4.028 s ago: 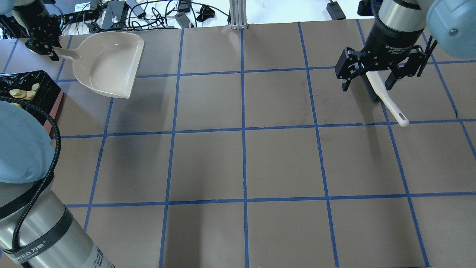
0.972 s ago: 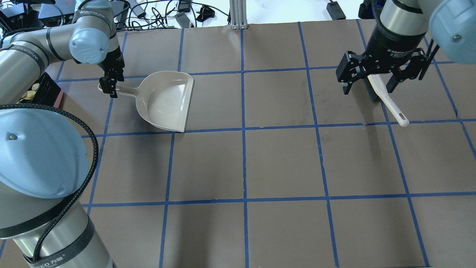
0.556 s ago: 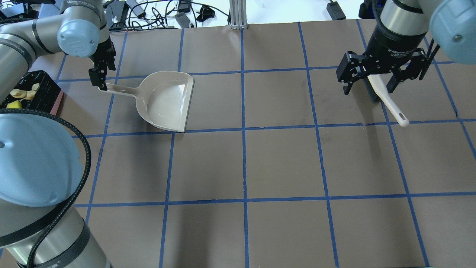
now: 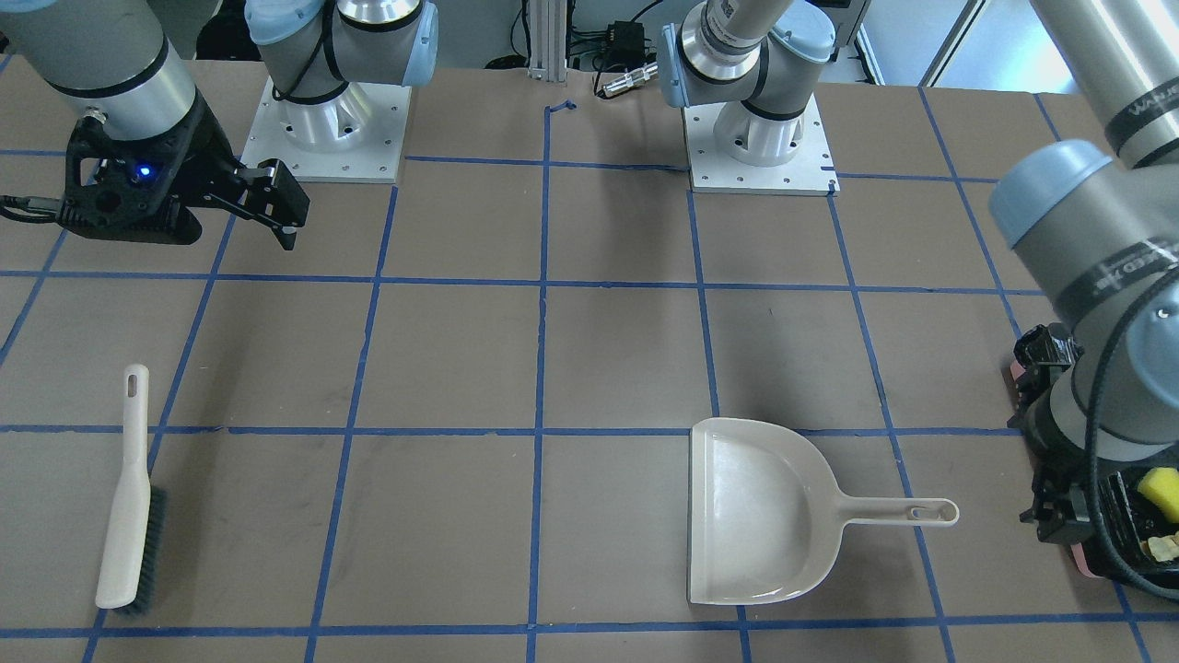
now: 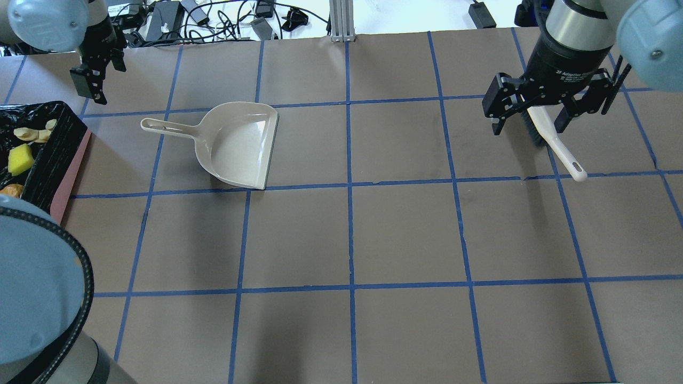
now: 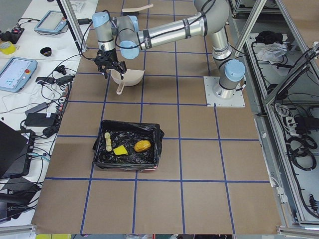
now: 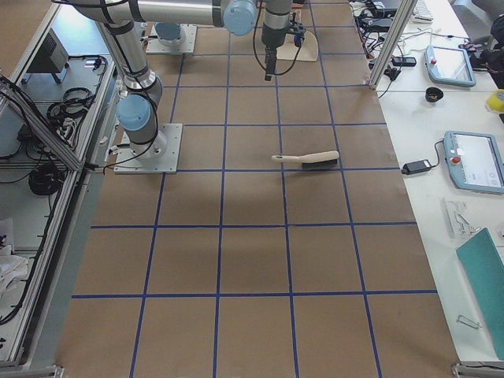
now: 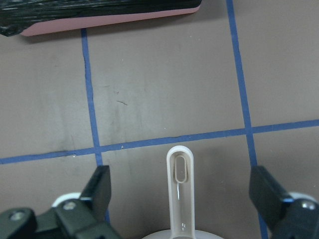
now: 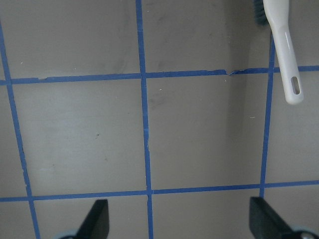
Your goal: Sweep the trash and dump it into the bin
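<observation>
Step judged: retiring the tools. Left gripper (image 5: pixel 98 74), spread wide and empty above the dustpan (image 5: pixel 240 144) handle, was best lifted straight, clear of it. Right gripper (image 5: pixel 528 125) hung likewise wide and empty over the brush (image 4: pixel 129 516). Count: trash (image 6: pixel 142 146), three pieces, all inside the bin (image 5: pixel 56 144) at the table's (image 5: pixel 405 234) left end; one dustpan; one brush.

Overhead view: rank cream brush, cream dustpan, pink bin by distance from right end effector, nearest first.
1. Cream long-handled brush: beneath the right end effector.
2. Cream plastic dustpan: left of centre.
3. Pink black-lined rectangular bin: far left edge.
</observation>
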### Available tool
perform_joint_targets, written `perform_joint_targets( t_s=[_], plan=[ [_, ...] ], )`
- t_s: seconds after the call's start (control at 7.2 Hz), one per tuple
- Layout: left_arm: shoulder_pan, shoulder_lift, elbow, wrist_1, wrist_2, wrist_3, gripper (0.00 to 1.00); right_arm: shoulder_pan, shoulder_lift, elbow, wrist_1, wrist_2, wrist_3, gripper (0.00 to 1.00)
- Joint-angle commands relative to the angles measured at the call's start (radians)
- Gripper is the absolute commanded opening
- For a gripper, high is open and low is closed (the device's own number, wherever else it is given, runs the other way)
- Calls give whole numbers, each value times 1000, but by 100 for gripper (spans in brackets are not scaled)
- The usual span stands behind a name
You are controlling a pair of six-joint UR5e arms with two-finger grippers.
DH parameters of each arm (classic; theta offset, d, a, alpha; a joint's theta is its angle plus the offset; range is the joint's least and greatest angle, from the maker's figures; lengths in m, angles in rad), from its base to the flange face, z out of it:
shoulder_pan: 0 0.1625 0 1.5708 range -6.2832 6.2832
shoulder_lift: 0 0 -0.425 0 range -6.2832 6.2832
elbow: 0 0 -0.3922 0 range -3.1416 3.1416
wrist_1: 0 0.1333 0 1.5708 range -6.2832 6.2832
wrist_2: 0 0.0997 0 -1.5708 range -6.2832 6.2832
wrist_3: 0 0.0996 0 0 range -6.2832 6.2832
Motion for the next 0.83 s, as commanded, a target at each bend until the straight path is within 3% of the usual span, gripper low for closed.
perform_joint_targets(
  t_s=[0.0, 0.28, 0.42, 0.69],
  plan=[
    [-15, 88, -22, -82, -58, 240, 100, 3, -2, -2, -6, 10, 3, 100],
    [-43, 160, -84, -105, -120, 338, 100, 18, -7, -2, -6, 12, 3, 100],
    [-70, 205, -100, -105, -215, 499, 100, 32, -4, -2, -6, 10, 3, 100],
    [-81, 259, -118, -108, -230, 687, 100, 35, -4, -2, -6, 18, 3, 100]
  ],
)
